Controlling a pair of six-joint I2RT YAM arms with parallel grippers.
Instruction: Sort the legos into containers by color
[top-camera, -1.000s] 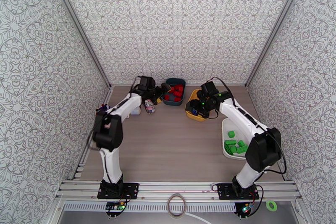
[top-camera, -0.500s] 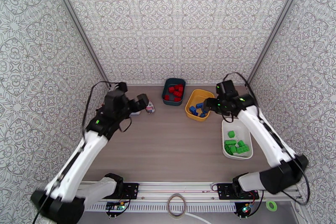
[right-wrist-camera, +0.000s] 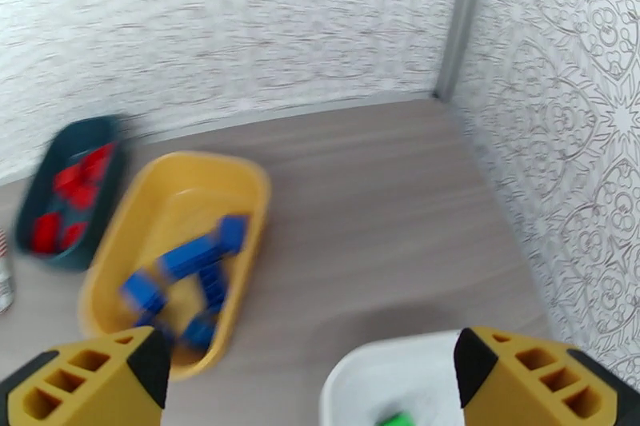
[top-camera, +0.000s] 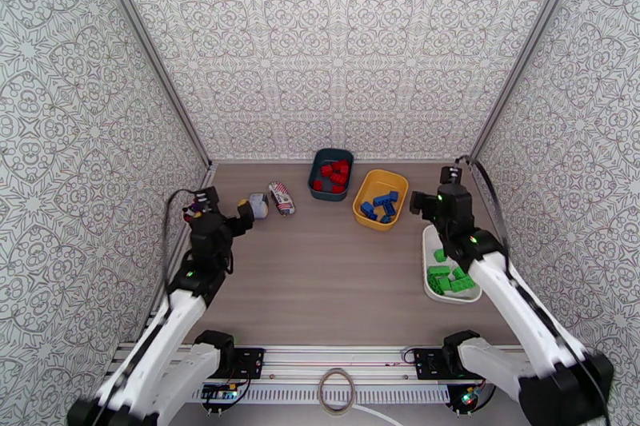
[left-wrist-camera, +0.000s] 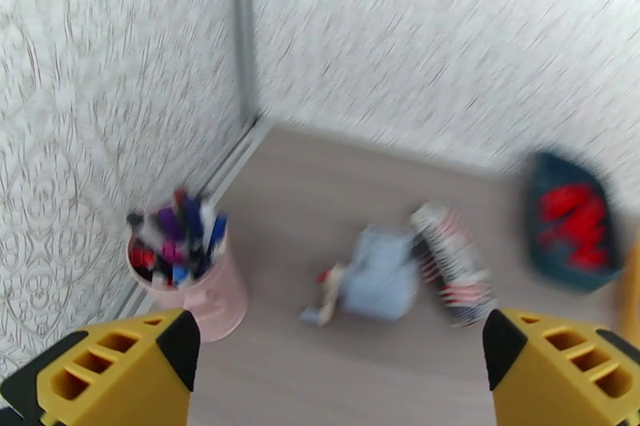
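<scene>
My right hand (top-camera: 418,204) (right-wrist-camera: 308,376): fingers spread fully wide, nothing between them; it hangs in the air just right of the yellow bin (top-camera: 376,177) (right-wrist-camera: 192,164).
My left hand (top-camera: 244,216) (left-wrist-camera: 336,364): also spread fully wide and holding nothing; raised over the tabletop (top-camera: 328,268), well to the left of the yellow bin.
Blue legos (top-camera: 382,206) (right-wrist-camera: 196,256): about 5, lying inside the yellow bin, mostly toward its near end.
Teal bin (top-camera: 323,156) (right-wrist-camera: 80,128) (left-wrist-camera: 560,164): just left of the yellow bin, slightly nearer the back wall.
Red legos (top-camera: 336,173) (right-wrist-camera: 72,180) (left-wrist-camera: 576,224): piled inside the teal bin.
White tray (top-camera: 426,260) (right-wrist-camera: 384,372): right of the yellow bin and nearer to me, apart from it.
Green legos (top-camera: 450,280) (right-wrist-camera: 398,420): inside the white tray, most heaped at the end farthest from the yellow bin.
Striped packet (top-camera: 281,198) (left-wrist-camera: 452,268): flat on the tabletop, left of the yellow bin, beyond the teal bin.
White gadget (top-camera: 258,205) (left-wrist-camera: 376,276): just beside the packet, on its side away from the yellow bin.
Pink cup (top-camera: 194,212) (left-wrist-camera: 204,292): upright, farthest left of the yellow bin, by the side wall, full of pens (left-wrist-camera: 176,240).
Wrist views: blurred, so I cannot count the red pieces.
</scene>
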